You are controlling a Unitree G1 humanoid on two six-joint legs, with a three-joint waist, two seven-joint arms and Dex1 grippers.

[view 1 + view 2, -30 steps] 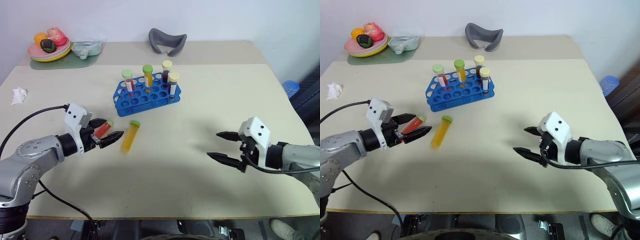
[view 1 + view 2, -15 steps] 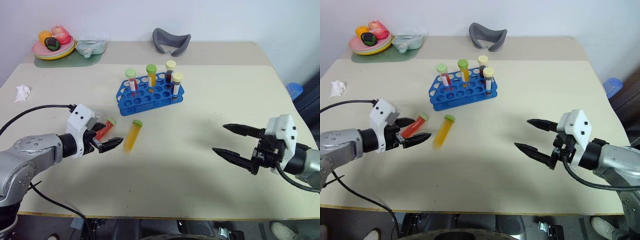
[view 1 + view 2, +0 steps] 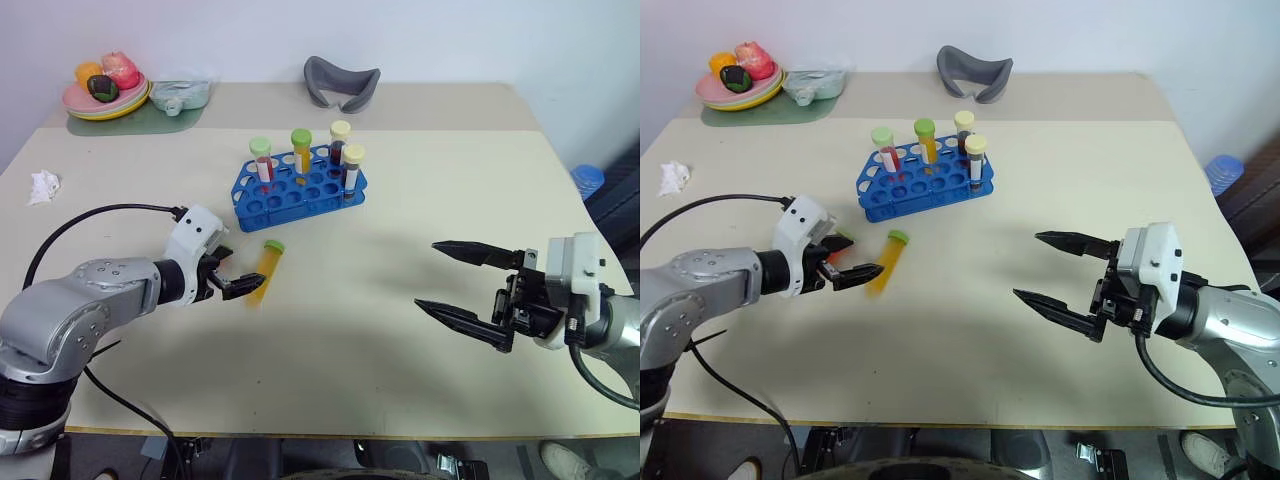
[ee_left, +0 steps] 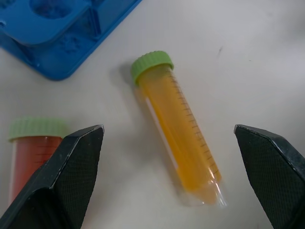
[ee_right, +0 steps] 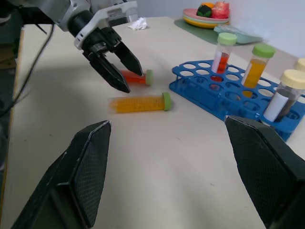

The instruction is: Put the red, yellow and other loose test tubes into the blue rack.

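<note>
The blue rack (image 3: pixel 300 185) stands in the middle of the table with several capped tubes upright in it. A yellow test tube (image 4: pixel 176 138) with a green cap lies on the table just in front of the rack. A red test tube (image 4: pixel 33 143) with a green cap lies beside it. My left gripper (image 3: pixel 240 276) is open and low over the table, its fingers either side of the yellow tube without touching it. The red tube lies just outside one finger. My right gripper (image 3: pixel 425 274) is open and empty above the table's right side, far from the tubes.
A plate of toy food (image 3: pixel 105 90) on a green mat and a small clear container (image 3: pixel 180 93) sit at the back left. A grey curved object (image 3: pixel 342 82) lies at the back. Crumpled paper (image 3: pixel 43 186) lies near the left edge. A black cable trails from my left arm.
My left gripper has shifted right, from over the red tube to straddling the yellow tube. My right gripper has risen a little and turned. Both stayed open.
</note>
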